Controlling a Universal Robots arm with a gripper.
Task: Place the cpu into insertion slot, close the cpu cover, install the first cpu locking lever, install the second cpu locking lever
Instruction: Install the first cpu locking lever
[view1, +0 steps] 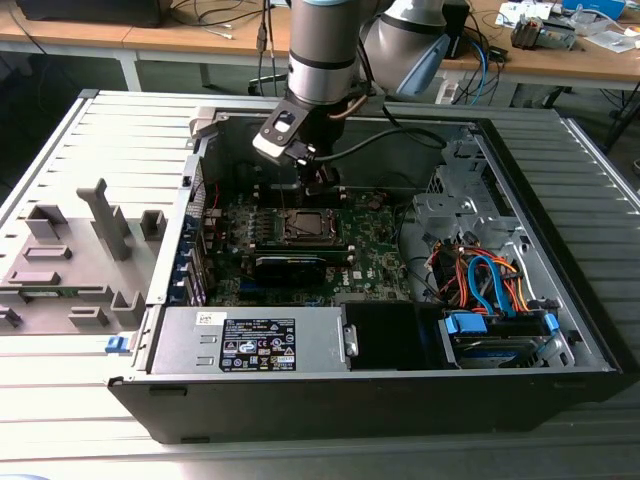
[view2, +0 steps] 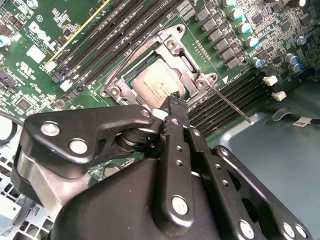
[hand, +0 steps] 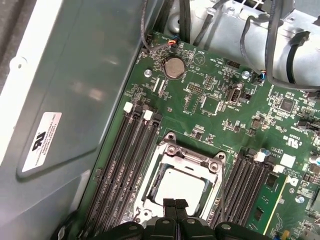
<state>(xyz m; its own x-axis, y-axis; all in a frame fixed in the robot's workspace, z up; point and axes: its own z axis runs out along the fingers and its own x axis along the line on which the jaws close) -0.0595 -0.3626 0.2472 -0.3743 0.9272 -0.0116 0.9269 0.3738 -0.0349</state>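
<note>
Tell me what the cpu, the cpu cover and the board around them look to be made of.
The cpu: top looks like matte silver-grey metal, with a dull, even sheen. The cpu cover: likely stamped steel, with brighter glints on its edges. The circuit board: green lacquered laminate, probably fibreglass, with fine printed traces.

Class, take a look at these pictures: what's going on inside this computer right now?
A robot arm reaches into an open computer case, above the green motherboard. Its end effector, fingers shut and empty, sits at the edge of the insertion slot. The cpu already lies in it, with the cpu cover down around it. One thin locking lever juts out free from the corner.
</note>
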